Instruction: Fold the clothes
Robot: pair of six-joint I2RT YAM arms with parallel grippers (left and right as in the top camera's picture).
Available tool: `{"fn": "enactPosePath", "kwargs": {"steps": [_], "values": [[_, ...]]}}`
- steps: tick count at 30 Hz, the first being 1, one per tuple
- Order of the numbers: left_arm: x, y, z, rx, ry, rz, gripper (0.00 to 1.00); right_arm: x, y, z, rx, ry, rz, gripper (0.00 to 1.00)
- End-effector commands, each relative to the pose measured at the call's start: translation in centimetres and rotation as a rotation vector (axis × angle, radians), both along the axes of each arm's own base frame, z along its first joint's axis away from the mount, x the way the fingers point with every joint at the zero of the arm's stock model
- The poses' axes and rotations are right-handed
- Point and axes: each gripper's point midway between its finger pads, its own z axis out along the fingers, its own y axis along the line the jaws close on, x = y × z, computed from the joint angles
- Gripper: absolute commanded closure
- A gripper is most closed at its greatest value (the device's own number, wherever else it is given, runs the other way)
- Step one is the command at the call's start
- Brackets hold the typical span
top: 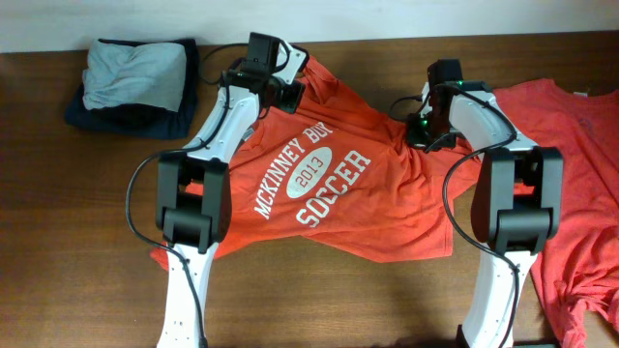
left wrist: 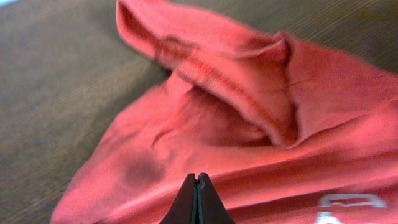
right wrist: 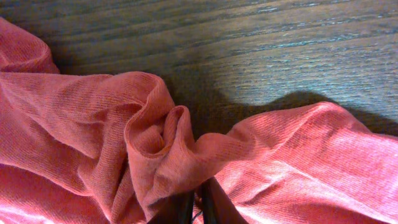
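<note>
Shirt [top: 329,184], orange-red with lettering up, lies mid-worktop [top: 58,242], its far side edge pinched by the closed fingers [left wrist: 185,206] of the left gripper [left wrist: 196,182] and right gripper [right wrist: 196,200]; spreading seems in hand, next needing an even outward pull to flatten it.

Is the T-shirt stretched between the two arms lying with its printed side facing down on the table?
No, the T-shirt shows its white lettering facing up in the overhead view.
</note>
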Motion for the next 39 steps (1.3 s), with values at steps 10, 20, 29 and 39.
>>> {"fn": "enactPosePath", "kwargs": {"steps": [10,20,29,39], "values": [[-0.2,7.1,-10.3,0.201,0.146,0.164,0.99,-1.7,0.1,-2.4,0.009,0.081,-0.002,0.84],[0.7,18.3,-11.0,0.225,0.191,0.355,0.99,0.8,2.8,-1.9,0.076,-0.034,0.092,0.81],[0.5,22.0,-11.1,0.218,0.21,0.415,0.99,4.6,5.7,-0.7,0.076,-0.213,0.161,0.73],[0.6,21.3,-11.0,0.218,0.205,0.404,0.99,9.1,7.5,2.2,0.038,-0.444,0.302,0.25]]}}
